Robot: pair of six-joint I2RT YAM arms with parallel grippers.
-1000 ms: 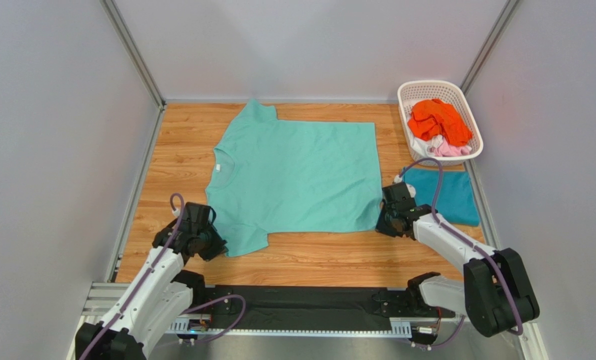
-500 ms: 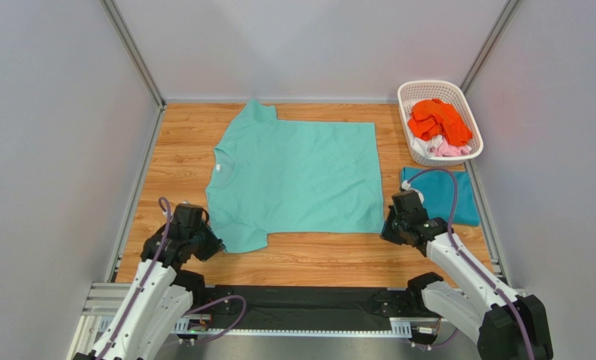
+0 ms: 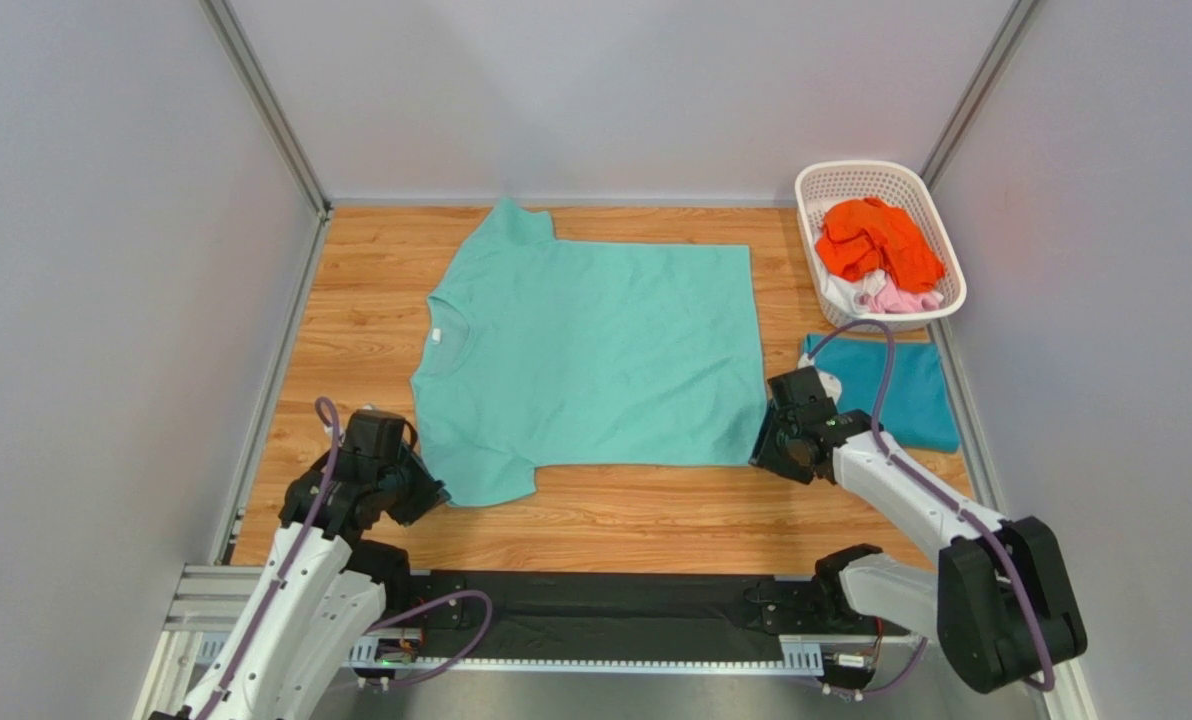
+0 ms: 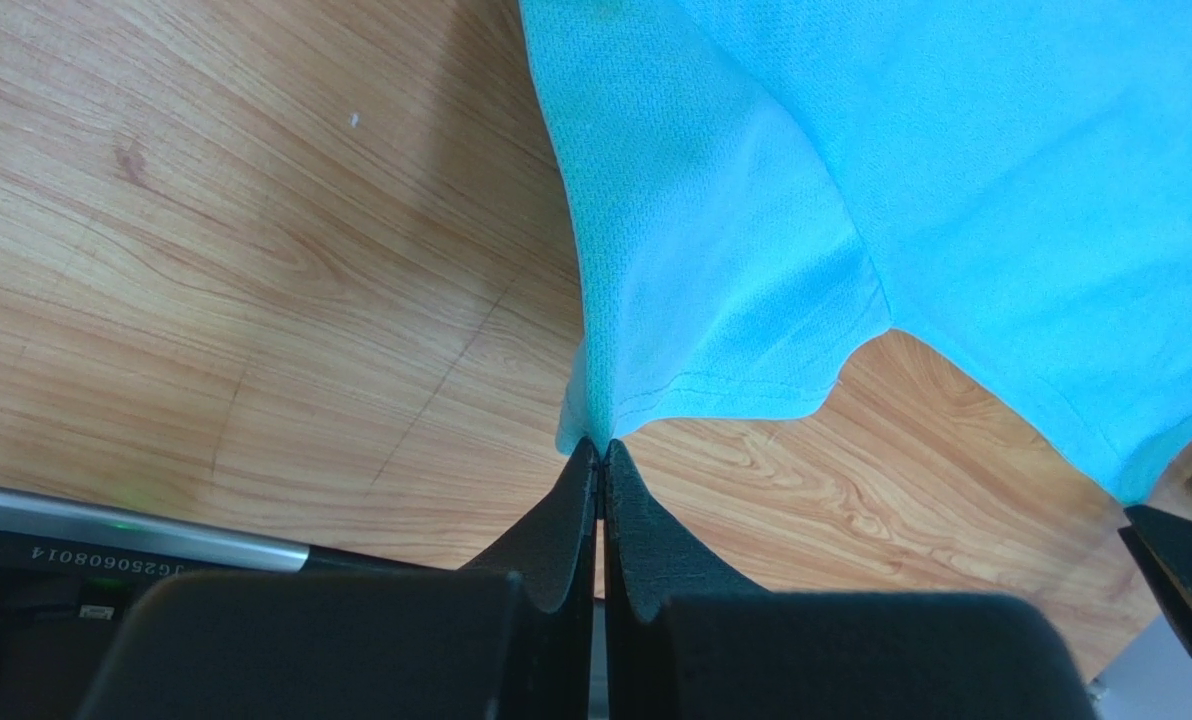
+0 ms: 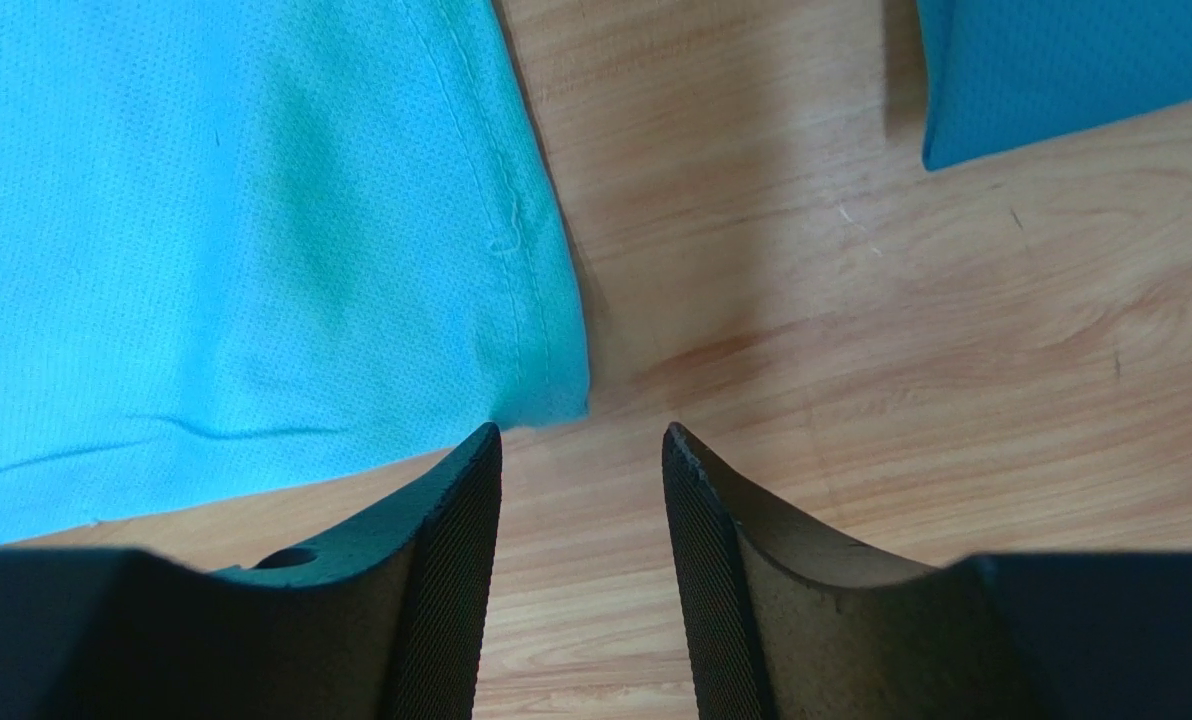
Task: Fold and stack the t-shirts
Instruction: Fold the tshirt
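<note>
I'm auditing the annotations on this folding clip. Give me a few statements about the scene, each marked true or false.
1. The mint green t-shirt lies spread out on the table. True.
2. The right end effector is clamped on the shirt's hem corner. False: its jaws stand open, and the corner lies just ahead of them, unheld.
3. The left end effector is shut on the tip of a sleeve. True.
4. The basket is empty. False: it holds an orange t-shirt and other clothes.
5. A teal t-shirt lies folded on the table near the basket. True.
</note>
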